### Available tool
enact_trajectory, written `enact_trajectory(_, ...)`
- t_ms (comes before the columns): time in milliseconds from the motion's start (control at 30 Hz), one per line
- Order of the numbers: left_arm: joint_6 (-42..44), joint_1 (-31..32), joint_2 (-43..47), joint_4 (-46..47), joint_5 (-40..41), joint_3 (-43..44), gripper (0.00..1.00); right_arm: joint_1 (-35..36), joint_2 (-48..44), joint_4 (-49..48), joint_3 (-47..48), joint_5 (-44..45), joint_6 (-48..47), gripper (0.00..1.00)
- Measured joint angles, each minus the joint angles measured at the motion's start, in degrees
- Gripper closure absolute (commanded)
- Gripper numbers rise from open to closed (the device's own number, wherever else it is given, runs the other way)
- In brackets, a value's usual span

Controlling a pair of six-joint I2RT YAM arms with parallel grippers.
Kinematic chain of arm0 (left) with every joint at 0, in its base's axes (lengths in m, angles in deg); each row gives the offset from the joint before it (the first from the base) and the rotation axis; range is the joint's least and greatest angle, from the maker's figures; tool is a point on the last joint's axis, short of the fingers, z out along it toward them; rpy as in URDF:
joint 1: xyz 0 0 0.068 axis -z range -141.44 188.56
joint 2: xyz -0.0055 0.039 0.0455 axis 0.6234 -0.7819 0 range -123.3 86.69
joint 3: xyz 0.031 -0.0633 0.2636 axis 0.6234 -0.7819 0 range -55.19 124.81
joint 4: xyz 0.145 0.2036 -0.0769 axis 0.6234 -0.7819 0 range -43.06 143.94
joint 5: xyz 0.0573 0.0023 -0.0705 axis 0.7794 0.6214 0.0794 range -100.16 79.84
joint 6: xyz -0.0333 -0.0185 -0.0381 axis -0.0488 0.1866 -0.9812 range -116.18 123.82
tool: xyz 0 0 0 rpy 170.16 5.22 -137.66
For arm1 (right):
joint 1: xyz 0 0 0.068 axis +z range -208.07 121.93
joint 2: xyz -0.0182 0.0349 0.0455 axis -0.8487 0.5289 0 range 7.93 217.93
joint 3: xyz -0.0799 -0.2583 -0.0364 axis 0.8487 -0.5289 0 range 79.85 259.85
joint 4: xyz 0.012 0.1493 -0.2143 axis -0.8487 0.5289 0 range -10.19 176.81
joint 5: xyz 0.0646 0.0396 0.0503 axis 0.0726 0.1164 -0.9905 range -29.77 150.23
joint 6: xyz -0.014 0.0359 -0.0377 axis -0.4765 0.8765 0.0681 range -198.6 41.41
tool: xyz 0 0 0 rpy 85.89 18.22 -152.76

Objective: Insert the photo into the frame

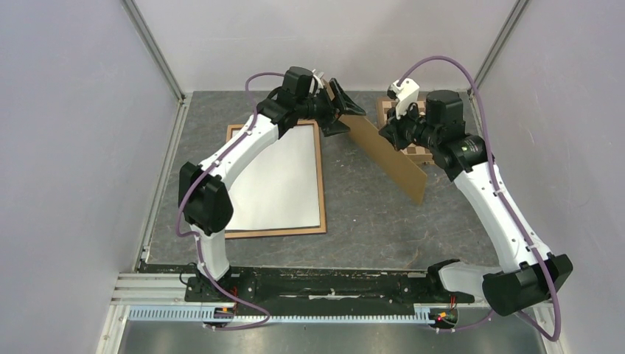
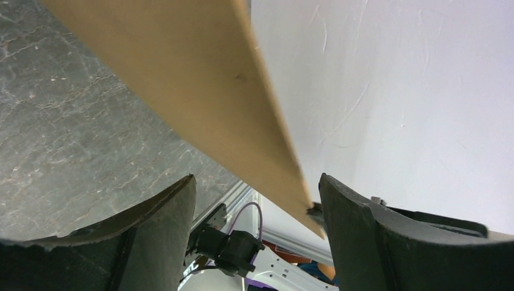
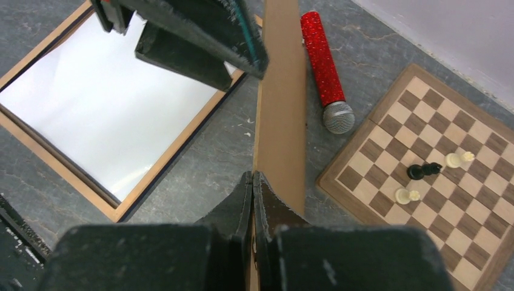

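The frame (image 1: pixel 322 184) lies flat on the left of the table, light brown wood up; it also shows in the right wrist view (image 3: pixel 176 151). The photo (image 1: pixel 280 177) lies inside it with its white reverse up (image 3: pixel 115 115). My right gripper (image 1: pixel 389 133) (image 3: pixel 253 182) is shut on the edge of a plain brown fibreboard panel (image 1: pixel 390 158) (image 3: pixel 282 109) and holds it tilted above the table, right of the frame. My left gripper (image 1: pixel 345 114) (image 2: pixel 257 194) is open at the panel's far end. The panel is outside its jaws, past the fingertips.
A wooden chessboard (image 3: pixel 448 139) with a few pieces (image 3: pixel 424 171) lies at the back right, mostly under my right arm in the top view (image 1: pixel 421 151). A red glitter microphone (image 3: pixel 324 66) lies beside it. White walls close in the sides and back.
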Motion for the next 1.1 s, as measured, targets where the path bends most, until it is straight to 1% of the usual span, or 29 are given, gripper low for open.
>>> enact_trajectory(200, -1.49, 0.28, 0.0, 0.92, -0.13, 0.52, 0.2, 0.22, -1.44, -1.9, -2.84, -1.88, 1.09, 1.0)
enact_trajectory(433, -2.67, 0.87, 0.0, 1.49, -0.28, 0.5, 0.2, 0.2, -1.84, -2.19, -3.78, -4.02, 2.14, 1.0)
enact_trajectory(600, -3.48, 1.22, 0.0, 2.67, -0.46, -0.02, 0.21, 0.2, -2.21, -3.54, -5.64, -7.69, 3.85, 0.99)
enact_trajectory(733, -3.78, 1.4, 0.0, 2.71, -0.5, -1.36, 0.26, 0.09, -2.43, -5.07, -7.04, -10.16, 5.18, 0.89)
enact_trajectory(833, -3.89, 1.49, 0.0, 3.06, -0.52, -3.04, 0.32, 0.11, -2.89, -6.08, -7.58, -12.5, 6.32, 0.72)
enact_trajectory(867, -3.91, 1.51, 0.0, 3.37, -0.57, -3.85, 0.34, 0.11, -3.15, -6.47, -7.65, -13.31, 6.64, 0.64)
enact_trajectory(933, -3.93, 1.53, 0.0, 3.65, -0.76, -5.46, 0.37, 0.11, -3.87, -7.1, -7.82, -14.58, 7.15, 0.54)
enact_trajectory(1000, -3.87, 1.38, 0.39, 4.7, -0.59, -7.56, 0.42, 0.11, -4.61, -7.61, -7.89, -15.5, 7.52, 0.48)
enact_trajectory(1100, -3.85, 1.27, 1.09, 5.46, -0.63, -9.62, 0.47, 0.11, -5.6, -8.28, -7.91, -16.33, 7.72, 0.45)
